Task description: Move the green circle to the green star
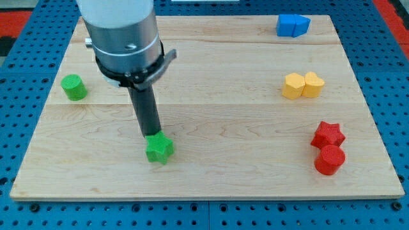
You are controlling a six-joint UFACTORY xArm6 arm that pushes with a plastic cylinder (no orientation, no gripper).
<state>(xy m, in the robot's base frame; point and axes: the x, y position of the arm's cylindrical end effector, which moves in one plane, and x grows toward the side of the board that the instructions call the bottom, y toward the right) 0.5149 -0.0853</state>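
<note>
The green circle [74, 87], a short cylinder, stands near the board's left edge. The green star [159, 149] lies lower, left of the board's middle. My tip [151, 135] is right at the star's upper edge, touching or nearly touching it, and far to the lower right of the green circle. The rod rises from there to the arm's grey body at the view's top.
A blue block pair [293, 25] sits at the top right. A yellow block pair [303, 85] lies at the right. A red star [328, 135] and a red circle [330, 160] sit together at the lower right. The wooden board [211, 185] lies on blue pegboard.
</note>
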